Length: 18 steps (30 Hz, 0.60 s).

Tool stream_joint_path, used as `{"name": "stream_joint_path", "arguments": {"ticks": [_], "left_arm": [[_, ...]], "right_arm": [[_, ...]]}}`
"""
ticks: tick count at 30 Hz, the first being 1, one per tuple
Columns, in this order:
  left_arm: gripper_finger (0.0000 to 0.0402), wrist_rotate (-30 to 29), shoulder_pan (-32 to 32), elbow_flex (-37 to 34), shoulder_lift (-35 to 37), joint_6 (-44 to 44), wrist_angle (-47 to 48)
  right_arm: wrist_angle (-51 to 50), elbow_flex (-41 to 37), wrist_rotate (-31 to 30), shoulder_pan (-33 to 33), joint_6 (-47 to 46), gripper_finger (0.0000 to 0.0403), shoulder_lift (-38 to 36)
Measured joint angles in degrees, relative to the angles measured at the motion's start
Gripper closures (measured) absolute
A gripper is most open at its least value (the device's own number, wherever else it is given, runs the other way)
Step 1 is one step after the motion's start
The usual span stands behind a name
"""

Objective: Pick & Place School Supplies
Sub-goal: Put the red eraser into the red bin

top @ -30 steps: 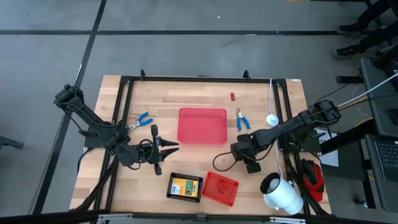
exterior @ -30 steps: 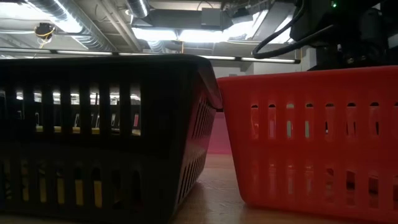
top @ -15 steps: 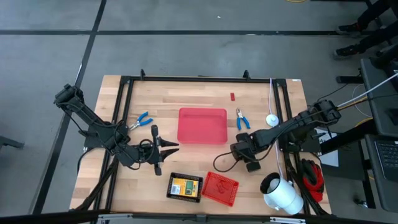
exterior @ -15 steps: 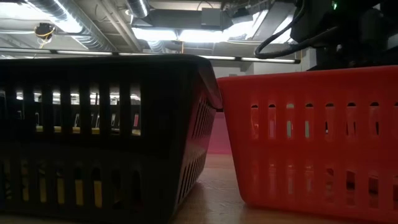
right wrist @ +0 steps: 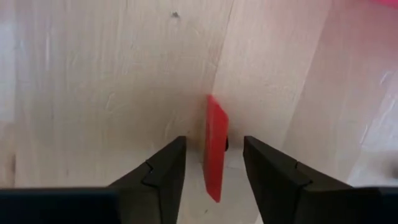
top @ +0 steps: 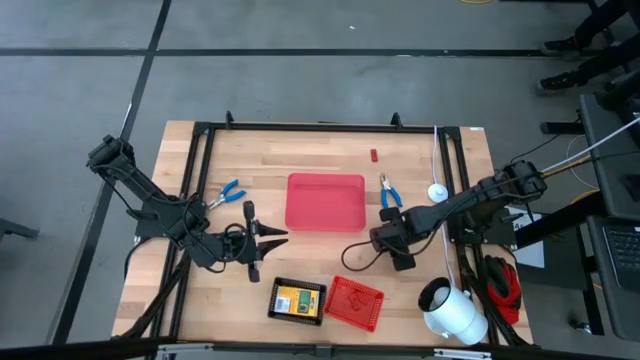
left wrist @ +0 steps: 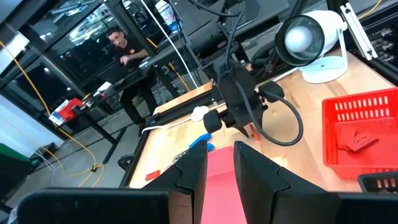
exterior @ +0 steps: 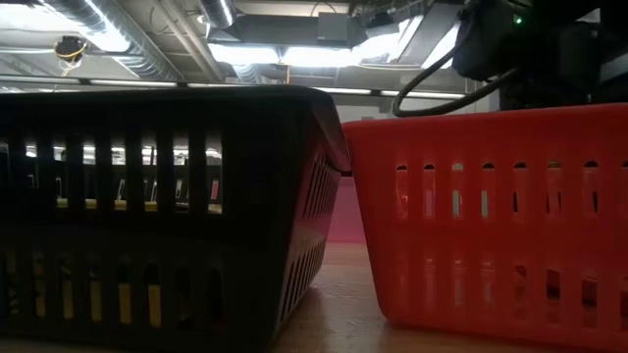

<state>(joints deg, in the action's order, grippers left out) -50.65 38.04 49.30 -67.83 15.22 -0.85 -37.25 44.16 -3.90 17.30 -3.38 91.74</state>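
Right end effector point(right wrist: 210, 163) sits low on the surface point(top: 320, 160) right of centre frame, fingers apart either side of a thin red block point(right wrist: 214, 146) standing on edge, while the left end effector point(left wrist: 218, 163) waits lower left, fingers narrowly parted, holding nothing.

Red tray point(top: 325, 202) blocks table centre; black basket point(top: 297, 300), red basket point(top: 355, 302) crowd near edge; bare wood between.

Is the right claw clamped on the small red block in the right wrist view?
No. The right claw stands open, with the small red block on edge between its fingers and a gap showing on either side.
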Motion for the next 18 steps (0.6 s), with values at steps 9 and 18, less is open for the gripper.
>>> {"name": "stream_joint_path", "arguments": {"ticks": [9,18], "left_arm": [[0.0325,-0.02,-0.02,0.00,0.00,0.00,0.03],[0.0325,-0.10,-0.01,0.00,0.00,-0.03,0.01]], "right_arm": [[0.80,-0.02,-0.45,0.11,-0.49,0.0339,-0.04],[1.26,0.00,-1.12,2.19,-5.83,0.0385,-0.13]]}}
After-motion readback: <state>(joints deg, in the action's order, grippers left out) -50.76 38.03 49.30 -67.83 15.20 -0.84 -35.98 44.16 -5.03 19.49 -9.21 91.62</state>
